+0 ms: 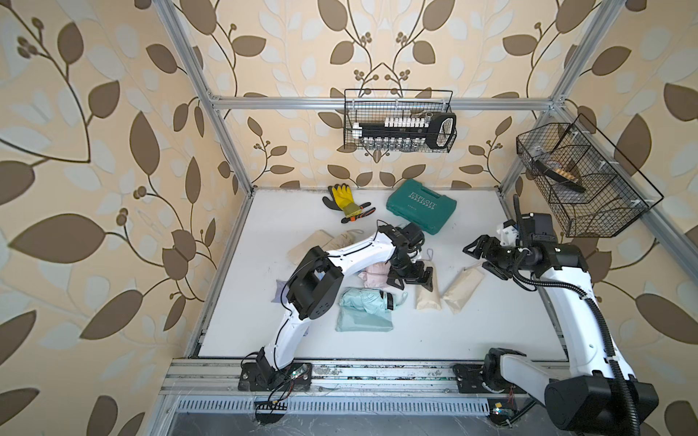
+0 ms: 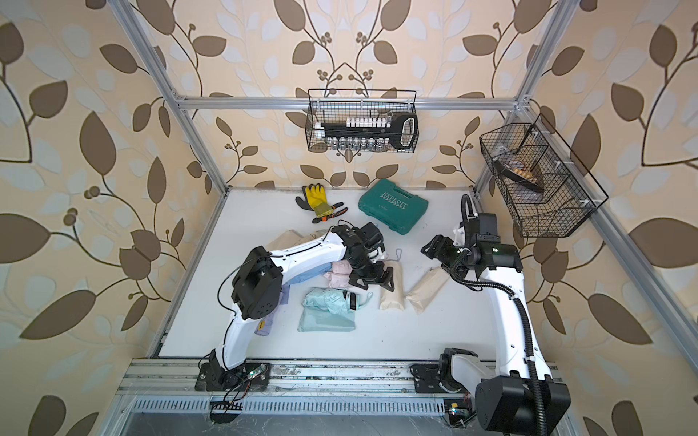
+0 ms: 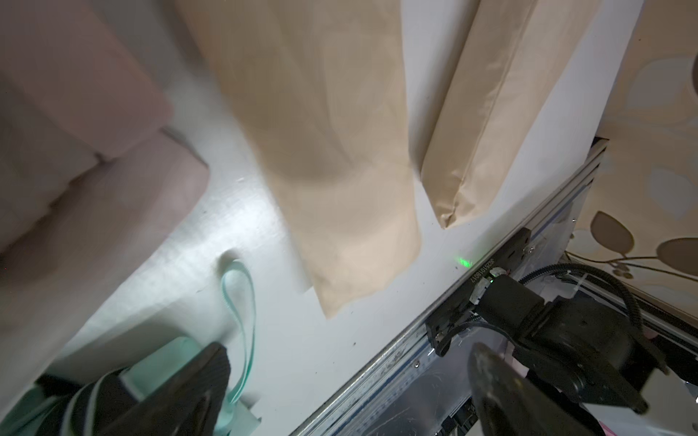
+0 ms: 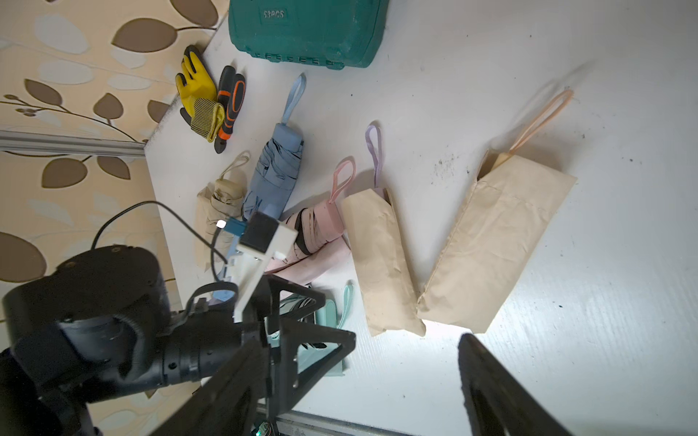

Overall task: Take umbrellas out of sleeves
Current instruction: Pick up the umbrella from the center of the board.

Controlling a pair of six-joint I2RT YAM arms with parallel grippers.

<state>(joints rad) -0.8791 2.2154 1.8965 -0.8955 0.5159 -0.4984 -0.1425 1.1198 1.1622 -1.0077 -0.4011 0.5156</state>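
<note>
White arm [image 1: 362, 251] is bending over the surface [image 1: 491, 321], holding the left fingers [image 3: 200, 381] spread wide and empty just above a beige sleeve [image 1: 428, 296] with a lilac loop [image 4: 374, 151], while the right fingers [image 4: 487, 385] are hovering open, empty, near a second beige sleeve [image 1: 464, 288].

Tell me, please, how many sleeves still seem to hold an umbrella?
2, side by side mid-table: the beige sleeve with lilac loop and the beige sleeve with peach loop. The left arm may hide others.

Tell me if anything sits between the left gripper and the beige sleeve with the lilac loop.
Nothing visible does. The left gripper hangs open close to that beige sleeve; the left wrist view shows only bare table between them. A mint loop lies off to one side.
</note>
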